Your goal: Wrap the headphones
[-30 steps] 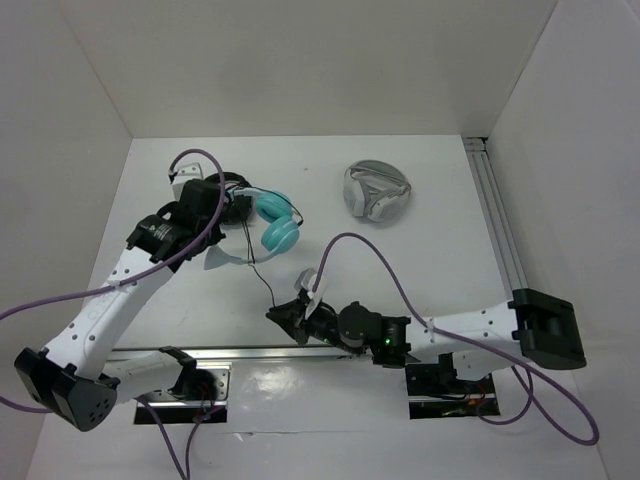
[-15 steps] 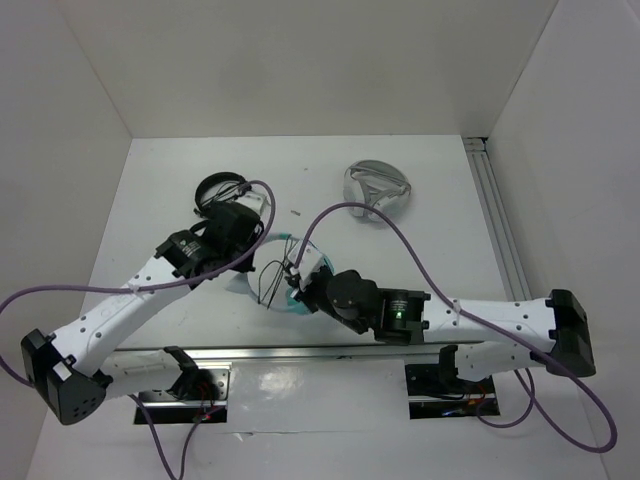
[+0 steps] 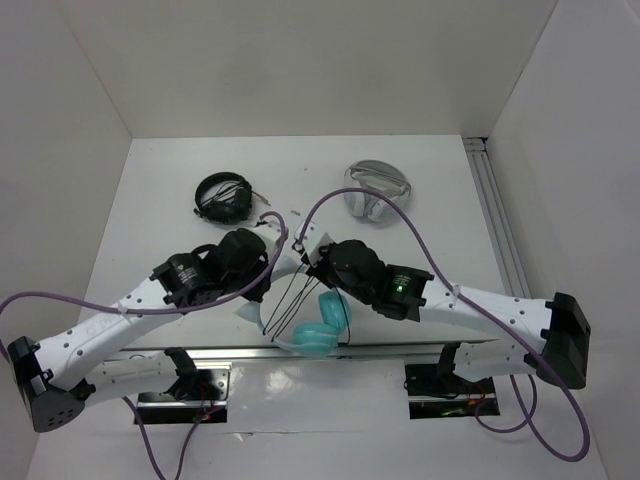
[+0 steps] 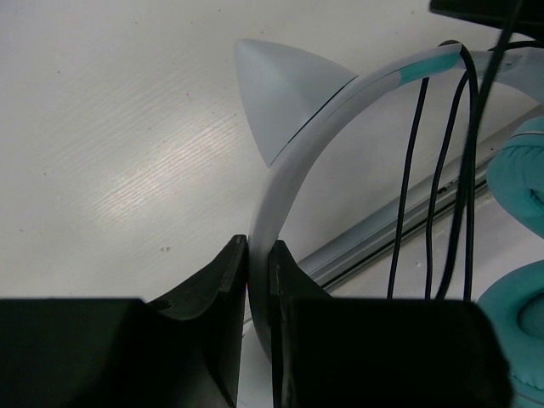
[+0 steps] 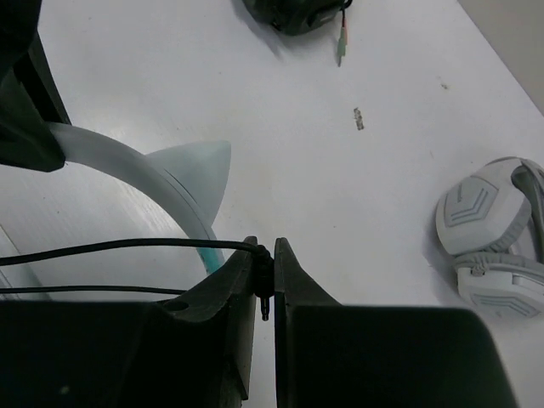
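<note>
Headphones (image 3: 325, 318) have come nearer — left fingers (image 4: 225, 280) clamp the headband (image 4: 297, 127) as anchor, right fingers (image 5: 238, 280) pinch the cable (image 5: 127, 245) for winding

Desk (image 4: 110, 127): white, smooth, faint streaked grain, soft sheen where the light falls.

Headphones (image 3: 322, 325):
- headband (image 4: 276, 183): smooth white plastic, satin finish
- pointed ear piece (image 4: 280, 93): same pale plastic, matt
- ear pads (image 4: 523, 183): teal, matt, soft-looking

Cable (image 4: 406, 170): thin, black, rubbery, slight gloss.

Left fingers (image 4: 208, 293) and right fingers (image 5: 228, 293): hard black plastic, matt.

Rail (image 4: 357, 240) at the desk edge: bare metal, dull shine.

White-grey headphones (image 5: 489, 242): matt plastic shells, grey inlays.
</note>
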Motion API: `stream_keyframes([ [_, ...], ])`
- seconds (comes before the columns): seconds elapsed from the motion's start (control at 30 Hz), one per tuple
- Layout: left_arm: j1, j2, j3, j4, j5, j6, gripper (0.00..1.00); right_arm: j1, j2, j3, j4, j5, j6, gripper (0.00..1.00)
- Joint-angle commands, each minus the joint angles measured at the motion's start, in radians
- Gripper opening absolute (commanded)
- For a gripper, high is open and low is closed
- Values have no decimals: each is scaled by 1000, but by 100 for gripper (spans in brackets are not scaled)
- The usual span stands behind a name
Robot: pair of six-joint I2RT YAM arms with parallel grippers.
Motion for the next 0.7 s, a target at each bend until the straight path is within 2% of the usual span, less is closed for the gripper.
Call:
stream_keyframes([
  [0.0,-22,-35,30,-41,50,12,0,-37,15,33,48,-3,-31,0],
  [0.1,-22,-25,41,-79,-17,-26,0,-37,25,33,48,-42,-31,0],
  [0.23,-22,24,91,-157,-96,-86,0,-37,25,2,76,13,-40,0],
  [0.33,-22,50,127,-189,-107,-97,0,-56,2,-33,93,24,-54,0],
  [0.4,-22,50,136,-202,-94,-97,0,-69,-7,-49,123,-20,-69,0],
  [0.67,-22,30,168,-225,-77,-88,0,-126,-7,-69,142,-91,-69,11],
])
